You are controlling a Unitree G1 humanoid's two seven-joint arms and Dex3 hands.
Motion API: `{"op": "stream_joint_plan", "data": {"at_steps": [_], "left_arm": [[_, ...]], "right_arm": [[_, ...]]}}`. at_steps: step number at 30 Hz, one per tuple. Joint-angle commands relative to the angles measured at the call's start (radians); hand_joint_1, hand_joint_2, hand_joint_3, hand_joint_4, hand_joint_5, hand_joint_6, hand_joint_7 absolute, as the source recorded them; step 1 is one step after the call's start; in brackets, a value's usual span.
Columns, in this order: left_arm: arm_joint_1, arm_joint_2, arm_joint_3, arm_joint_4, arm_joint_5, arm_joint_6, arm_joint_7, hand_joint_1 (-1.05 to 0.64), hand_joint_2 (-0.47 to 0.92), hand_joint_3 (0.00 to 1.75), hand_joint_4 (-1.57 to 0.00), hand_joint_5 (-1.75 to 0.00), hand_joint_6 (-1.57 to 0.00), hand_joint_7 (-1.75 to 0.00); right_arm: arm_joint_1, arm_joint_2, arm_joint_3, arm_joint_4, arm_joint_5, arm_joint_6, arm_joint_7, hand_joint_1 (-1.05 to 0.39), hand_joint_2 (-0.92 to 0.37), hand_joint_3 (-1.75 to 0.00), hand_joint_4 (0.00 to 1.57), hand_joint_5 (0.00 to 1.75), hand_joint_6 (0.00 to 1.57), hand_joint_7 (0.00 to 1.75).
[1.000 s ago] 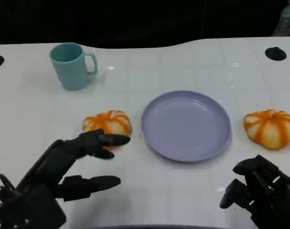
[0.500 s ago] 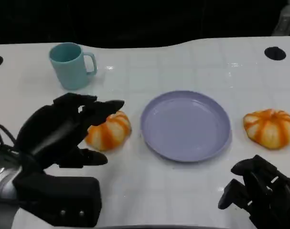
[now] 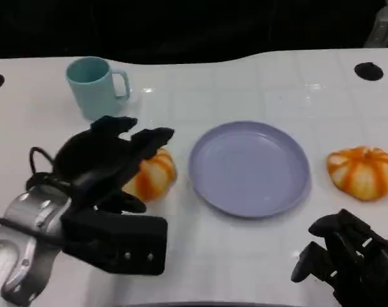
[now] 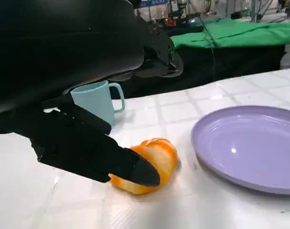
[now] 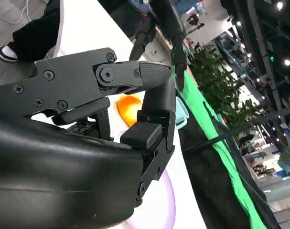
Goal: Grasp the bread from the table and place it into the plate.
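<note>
- Two orange-striped bread rolls lie on the white table (image 3: 245, 256), one on each side of the purple plate (image 3: 248, 167); neither is in the plate.
- One bread roll (image 3: 150, 175) sits just beside the plate's rim on the side toward the teal mug (image 3: 94, 87), partly covered by the left hand (image 3: 107, 160).
- That left hand arches over the roll — upper fingers (image 3: 152, 136) above its top, a lower finger (image 4: 130, 167) against its near side in the left wrist view — yet it has not clamped on.
- Second bread roll (image 3: 362, 171) rests on the plate's opposite side, a little apart from the rim, untouched.
- Right hand (image 3: 347, 259) sits near the table's front edge, on the near side of the second roll and well apart from the plate; fingers curled inward, holding nothing.
- Mug stands upright beyond the first roll, farther from the robot than the plate, handle toward the plate's side.
- Right wrist view shows a sliver of orange roll (image 5: 129, 109) between the black fingers (image 5: 135, 76).
</note>
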Motion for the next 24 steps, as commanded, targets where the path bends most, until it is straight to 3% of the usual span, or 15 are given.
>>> {"op": "stream_joint_plan", "data": {"at_steps": [1, 9, 13, 24], "left_arm": [[-0.093, -0.029, -0.060, 0.151, 0.019, 0.045, 0.014, -0.25, 0.75, 0.00, -0.01, -0.13, -0.18, -0.01], [-0.156, -0.047, -0.112, 0.251, 0.023, 0.082, 0.042, -0.22, 0.73, 0.00, -0.02, -0.13, -0.18, 0.00], [-0.289, -0.146, -0.167, 0.489, 0.039, 0.176, 0.041, -0.29, 0.70, 0.00, 0.00, -0.09, -0.16, 0.00], [-0.461, -0.233, -0.204, 0.878, -0.046, 0.141, 0.127, -0.29, 0.72, 0.01, 0.00, -0.03, -0.16, 0.00]], "right_arm": [[0.009, -0.006, -0.010, -0.015, 0.014, 0.005, -0.005, -0.57, -0.92, -0.28, 0.60, 1.61, 0.61, 1.18], [0.008, -0.009, -0.012, -0.010, 0.022, 0.004, 0.003, -0.58, -0.92, -0.26, 0.60, 1.61, 0.61, 1.18], [0.021, -0.013, -0.009, -0.026, 0.013, 0.003, -0.006, -0.58, -0.92, -0.27, 0.60, 1.60, 0.61, 1.18], [0.034, -0.016, -0.010, -0.037, 0.021, 0.000, 0.001, -0.57, -0.92, -0.28, 0.61, 1.58, 0.60, 1.18]]}}
